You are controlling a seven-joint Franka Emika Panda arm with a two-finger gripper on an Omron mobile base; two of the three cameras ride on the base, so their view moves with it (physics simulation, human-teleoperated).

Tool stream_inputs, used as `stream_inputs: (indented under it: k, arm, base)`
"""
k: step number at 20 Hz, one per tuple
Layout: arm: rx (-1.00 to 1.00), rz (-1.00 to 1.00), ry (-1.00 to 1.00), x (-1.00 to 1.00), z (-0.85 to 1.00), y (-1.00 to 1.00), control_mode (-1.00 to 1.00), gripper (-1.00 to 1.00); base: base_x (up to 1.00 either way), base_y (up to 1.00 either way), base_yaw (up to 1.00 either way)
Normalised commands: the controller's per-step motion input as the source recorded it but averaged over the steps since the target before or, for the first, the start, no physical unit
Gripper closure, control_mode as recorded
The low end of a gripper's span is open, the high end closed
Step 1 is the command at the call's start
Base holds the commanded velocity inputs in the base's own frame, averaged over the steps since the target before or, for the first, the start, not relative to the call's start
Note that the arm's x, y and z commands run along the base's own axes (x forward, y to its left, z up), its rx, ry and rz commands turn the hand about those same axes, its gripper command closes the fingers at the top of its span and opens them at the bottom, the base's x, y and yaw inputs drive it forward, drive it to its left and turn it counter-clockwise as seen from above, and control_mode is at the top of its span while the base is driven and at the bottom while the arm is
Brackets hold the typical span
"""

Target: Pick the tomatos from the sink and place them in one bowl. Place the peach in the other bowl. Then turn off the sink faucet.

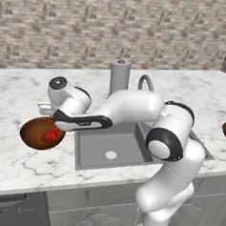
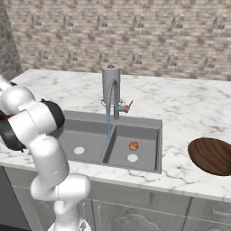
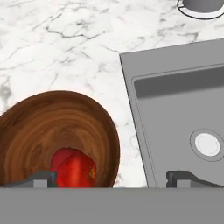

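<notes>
A reddish-brown wooden bowl (image 1: 35, 131) (image 3: 52, 127) stands on the counter left of the sink (image 1: 117, 146) (image 2: 149, 124). Red tomatos (image 1: 49, 136) (image 3: 74, 168) lie pressed together in it. My gripper (image 3: 113, 178) (image 1: 45, 108) hangs open just above the bowl's right rim. Its left fingertip is over the tomatos, and nothing is held between the tips. The peach (image 2: 133, 145) rests in the right basin near the drain. The other bowl (image 2: 212, 155) sits on the counter at the far right. Water runs from the sink faucet (image 2: 112, 92) into the sink.
A grey upright cylinder (image 1: 120, 75) (image 2: 110, 74) stands behind the faucet. The brick wall closes the back of the marble counter (image 1: 21, 84). My arm (image 1: 134, 107) stretches across the left basin. A dark appliance front (image 1: 12, 213) lies below the counter at left.
</notes>
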Motion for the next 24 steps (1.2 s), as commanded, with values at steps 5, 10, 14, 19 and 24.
stream_inputs:
  k: [5, 10, 14, 19, 24]
  arm:
    - [0.03, -0.05, 0.01, -0.44, 0.4, -0.81, -1.0, -1.0]
    - [0.02, 0.0, 0.03, -0.43, 0.42, -0.82, -1.0, -1.0]
    - [0.0, 0.01, 0.01, -0.39, 0.17, -0.81, -1.0, -1.0]
    - [0.0, 0.03, 0.01, -0.45, 0.03, -0.85, -1.0, -1.0]
    - [0.0, 0.0, 0.03, -0.32, 0.04, -0.84, -1.0, -1.0]
  base:
    - [0.0, 0.0, 0.0]
    - [0.0, 0.0, 0.0]
    - [0.0, 0.0, 0.0]
    - [0.0, 0.0, 0.0]
    - [0.0, 0.0, 0.0]
